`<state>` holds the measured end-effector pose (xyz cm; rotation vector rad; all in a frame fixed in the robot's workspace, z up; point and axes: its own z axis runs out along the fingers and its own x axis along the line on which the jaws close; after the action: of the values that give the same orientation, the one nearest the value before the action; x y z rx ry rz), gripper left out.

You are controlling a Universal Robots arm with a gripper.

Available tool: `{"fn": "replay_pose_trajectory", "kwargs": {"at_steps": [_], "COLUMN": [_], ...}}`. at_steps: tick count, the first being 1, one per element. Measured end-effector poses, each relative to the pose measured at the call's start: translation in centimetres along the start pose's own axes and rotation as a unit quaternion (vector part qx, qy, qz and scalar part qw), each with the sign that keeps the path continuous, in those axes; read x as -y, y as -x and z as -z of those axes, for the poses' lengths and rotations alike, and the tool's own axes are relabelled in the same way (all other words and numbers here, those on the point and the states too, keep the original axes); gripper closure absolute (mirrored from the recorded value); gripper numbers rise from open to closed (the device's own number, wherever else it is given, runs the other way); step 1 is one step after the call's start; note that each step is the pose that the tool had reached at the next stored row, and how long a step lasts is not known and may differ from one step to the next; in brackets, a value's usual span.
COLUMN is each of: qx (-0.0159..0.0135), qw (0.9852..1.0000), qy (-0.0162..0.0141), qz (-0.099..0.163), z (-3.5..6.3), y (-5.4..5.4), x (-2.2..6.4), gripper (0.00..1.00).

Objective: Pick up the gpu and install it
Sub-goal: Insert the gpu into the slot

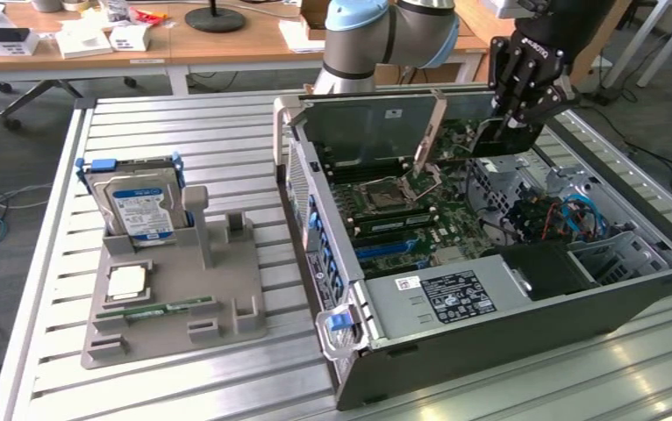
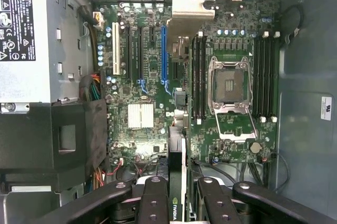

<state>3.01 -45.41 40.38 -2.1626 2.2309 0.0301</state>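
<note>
A slatted metal table [image 1: 196, 123] is seen in a workshop, with desks behind it. An open computer case [image 1: 524, 351] is laid on its side along the table's edge at the exterior view's right.

The gpu [image 1: 459, 133] is held on edge above the motherboard [image 2: 137, 76], clear of it. It is lined up just beside the long blue slot [image 2: 163, 50], with its bracket end toward the case's vented rear wall. The gripper [image 1: 503, 145] is closed on the gpu at the end away from the bracket, one finger on each face.

The card is judged to be light and stiff but fragile. It is best gripped by its flat faces or bare edges, never by the gold contacts or small components.

It is seen as a thin green board with a dark face, a pale metal bracket and a small green logo.
</note>
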Motion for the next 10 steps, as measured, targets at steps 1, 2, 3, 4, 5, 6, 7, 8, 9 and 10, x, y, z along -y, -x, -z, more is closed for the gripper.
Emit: {"fn": "replay_pose_trajectory", "kwargs": {"at_steps": [1,2,3,4,5,6,7,8,9,10], "qx": [0.0,0.0,0.0001,0.0001,0.0001,0.0001,0.0001,0.0001,0.0001,0.0001], "qw": [1.0,1.0,1.0,1.0,1.0,1.0,1.0,1.0,1.0,1.0], "qy": [0.0,0.0,0.0,-0.0002,-0.0001,-0.0002,-0.0002,-0.0002,-0.0002,-0.0002], "qz": [0.0,0.0,0.0,0.0,0.0,0.0,0.0,0.0,0.0,0.0], "z": [0.0,0.0,-0.01,-0.03,-0.03,-0.03,-0.03,-0.03,-0.03,-0.03], "y": [0.0,0.0,0.0,-0.01,-0.01,-0.01,-0.01,-0.01,-0.01,-0.01], "x": [0.0,0.0,-0.02,-0.27,-0.28,-0.29,-0.29,-0.29,-0.31,-0.33], "gripper": [0.74,0.74,0.74,0.74,0.74,0.74,0.74,0.74,0.74,0.74]}}
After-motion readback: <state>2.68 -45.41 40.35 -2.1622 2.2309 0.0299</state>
